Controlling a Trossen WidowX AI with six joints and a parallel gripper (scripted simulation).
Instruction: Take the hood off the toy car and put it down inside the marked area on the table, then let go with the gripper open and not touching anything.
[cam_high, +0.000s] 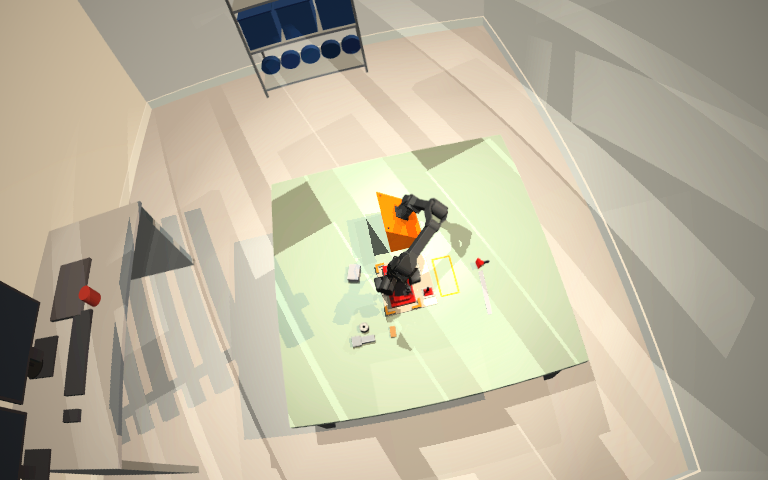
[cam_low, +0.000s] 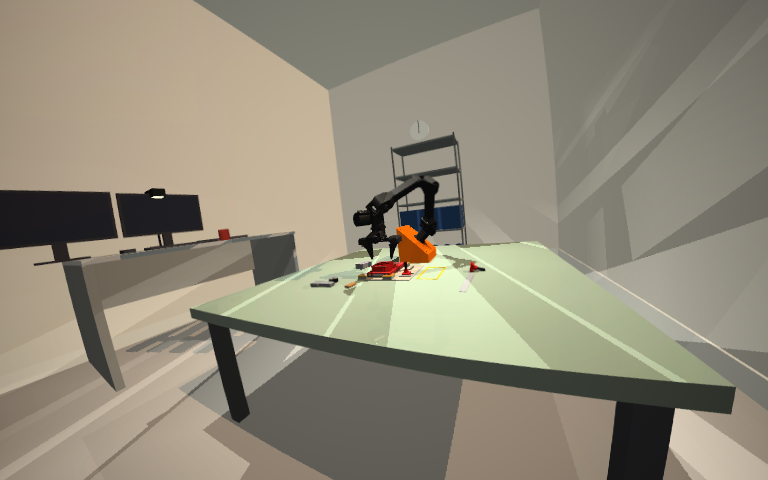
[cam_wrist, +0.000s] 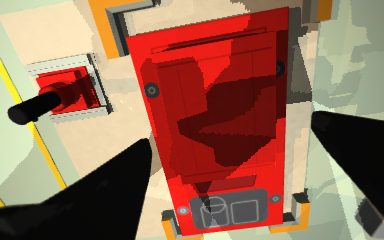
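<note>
The red toy car (cam_high: 402, 301) (cam_low: 384, 273) (cam_wrist: 175, 200) sits between orange corner brackets on a beige board. A large raised red panel (cam_wrist: 230, 95), which looks like the hood, lies on it. My gripper (cam_low: 382, 258) (cam_wrist: 228, 132) is open and empty above the car. In the wrist view its fingertips stand wide on either side of the car, one left and one right. In the top view the arm covers part of the car. The marked area, a yellow outline (cam_high: 450, 294) (cam_low: 428, 279) (cam_wrist: 47, 152), lies beside the board with nothing inside it.
A red piece with a black knob (cam_high: 428, 290) (cam_wrist: 65, 95) stands in a grey holder between car and marked area. The orange arm base (cam_high: 399, 223) (cam_low: 416, 249) is behind. Grey parts (cam_high: 353, 272) (cam_high: 362, 340) and an orange block (cam_high: 393, 331) lie around the board.
</note>
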